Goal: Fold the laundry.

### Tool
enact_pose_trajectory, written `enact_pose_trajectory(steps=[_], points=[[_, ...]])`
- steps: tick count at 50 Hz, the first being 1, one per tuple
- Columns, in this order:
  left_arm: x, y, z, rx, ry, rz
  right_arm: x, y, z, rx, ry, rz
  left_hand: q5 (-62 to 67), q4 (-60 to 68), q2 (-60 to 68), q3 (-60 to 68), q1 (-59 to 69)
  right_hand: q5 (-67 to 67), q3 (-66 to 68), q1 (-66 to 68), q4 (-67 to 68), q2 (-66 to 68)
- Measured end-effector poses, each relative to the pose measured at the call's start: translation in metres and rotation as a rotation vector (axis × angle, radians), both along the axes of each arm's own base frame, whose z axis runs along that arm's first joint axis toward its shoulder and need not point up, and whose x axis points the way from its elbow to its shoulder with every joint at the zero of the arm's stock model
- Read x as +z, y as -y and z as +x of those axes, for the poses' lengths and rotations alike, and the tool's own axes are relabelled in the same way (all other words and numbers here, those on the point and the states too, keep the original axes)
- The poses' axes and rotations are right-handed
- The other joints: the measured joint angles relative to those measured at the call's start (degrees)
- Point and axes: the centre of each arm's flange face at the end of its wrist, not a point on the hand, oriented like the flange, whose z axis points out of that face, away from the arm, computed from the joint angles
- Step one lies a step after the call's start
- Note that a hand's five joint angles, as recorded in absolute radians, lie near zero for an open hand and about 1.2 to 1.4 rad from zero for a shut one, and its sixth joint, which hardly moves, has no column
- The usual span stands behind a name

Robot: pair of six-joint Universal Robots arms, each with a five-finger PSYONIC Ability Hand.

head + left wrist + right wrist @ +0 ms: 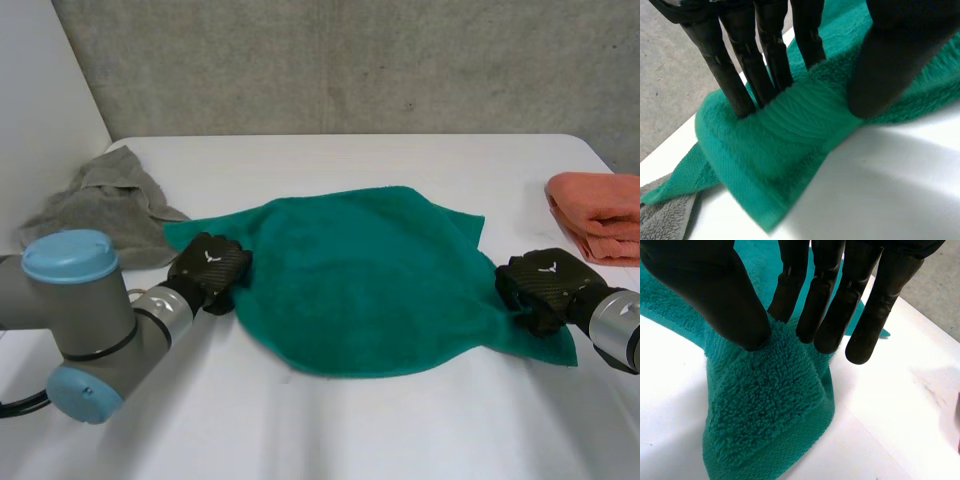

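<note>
Across the frame's middle, the left hand (208, 268) and right hand (540, 285) are pinching opposite ends of the green towel (360, 280), apparently to lift and fold it.

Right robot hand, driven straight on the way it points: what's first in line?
The green towel. The right robot hand pinches its corner and points across the cloth, so it would likely plough into the towel's body at once.

Right hand (705, 285): fingers (820, 305) and thumb tight on green towel (765, 405) corner.
</note>
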Motion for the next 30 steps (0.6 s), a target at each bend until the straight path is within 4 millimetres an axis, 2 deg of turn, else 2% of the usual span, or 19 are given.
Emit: enact_pose_trajectory(steps=[1, 4, 5, 7, 10, 11, 12, 15, 18, 20, 21, 22, 24, 30], points=[[-0.001, 0.003, -0.001, -0.002, 0.008, -0.006, 0.0, 0.001, 0.0, -0.001, -0.002, -0.001, 9.11, 9.17, 9.1, 8.84, 8.49, 0.0, 0.0, 0.0, 0.0, 0.0], [-0.001, 0.005, -0.001, -0.003, 0.017, -0.014, 0.0, 0.001, 0.0, -0.002, -0.004, -0.002, 9.11, 9.17, 9.1, 8.84, 8.49, 0.0, 0.0, 0.0, 0.0, 0.0], [0.002, 0.006, -0.002, -0.003, 0.028, -0.03, 0.001, 0.003, -0.001, -0.004, -0.006, -0.007, 13.66, 15.91, 15.67, 15.14, 10.39, 0.0, 0.0, 0.0, 0.0, 0.0], [0.008, 0.006, -0.001, -0.003, 0.029, -0.045, 0.003, 0.005, -0.001, -0.004, -0.007, -0.012, 13.66, 16.2, 16.05, 15.59, 10.39, 0.0, 0.0, 0.0, 0.0, 0.0], [0.036, 0.0, 0.001, 0.001, 0.015, -0.096, 0.01, 0.01, -0.001, -0.006, -0.006, -0.025, 13.65, 16.2, 16.11, 15.59, 10.39, 0.0, 0.0, 0.0, 0.0, 0.0], [0.038, 0.0, 0.001, 0.002, 0.013, -0.1, 0.011, 0.01, 0.0, -0.007, -0.006, -0.027, 13.65, 16.2, 16.11, 15.59, 10.39, 0.0, 0.0, 0.0, 0.0, 0.0], [0.052, -0.006, 0.003, 0.003, 0.004, -0.118, 0.015, 0.012, 0.0, -0.007, -0.006, -0.03, 13.66, 16.21, 16.11, 15.6, 10.39, 0.0, 0.0, 0.0, 0.0, 0.0], [0.072, -0.015, 0.006, 0.004, -0.012, -0.143, 0.022, 0.014, 0.0, -0.011, -0.007, -0.026, 13.66, 16.35, 16.2, 15.81, 10.39, -1.42, -1.63, -1.28, -1.68, -1.89], [0.087, -0.023, 0.008, 0.004, -0.028, -0.158, 0.028, 0.016, 0.001, -0.017, -0.009, -0.012, 13.66, 16.42, 16.32, 15.96, 10.39, -8.11, -10.41, -7.05, -10.16, -9.78], [0.093, -0.028, 0.007, 0.002, -0.049, -0.152, 0.031, 0.017, 0.0, -0.033, -0.009, 0.004, 13.66, 16.42, 16.35, 15.98, 10.39, -27.03, -30.62, -26.18, -29.65, -29.98], [0.095, -0.03, 0.006, 0.002, -0.057, -0.147, 0.032, 0.017, 0.0, -0.042, -0.007, 0.012, 13.66, 16.42, 16.35, 15.97, 10.39, -31.57, -33.91, -29.71, -34.08, -33.31], [0.097, -0.032, 0.004, 0.003, -0.075, -0.133, 0.033, 0.017, -0.001, -0.053, -0.003, 0.02, 13.65, 16.42, 16.35, 15.98, 10.39, -41.78, -43.24, -36.19, -43.43, -42.83], [0.099, -0.033, 0.003, 0.011, -0.095, -0.113, 0.033, 0.017, -0.002, -0.085, 0.015, 0.046, 13.66, 16.42, 16.35, 16.1, 10.39, -48.24, -49.01, -39.86, -49.5, -47.81], [0.099, -0.032, 0.001, 0.047, -0.129, -0.063, 0.028, 0.014, -0.003, -0.154, 0.086, 0.114, 13.72, 16.43, 16.36, 16.19, 10.39, -51.39, -53.1, -42.18, -52.39, -50.79]])
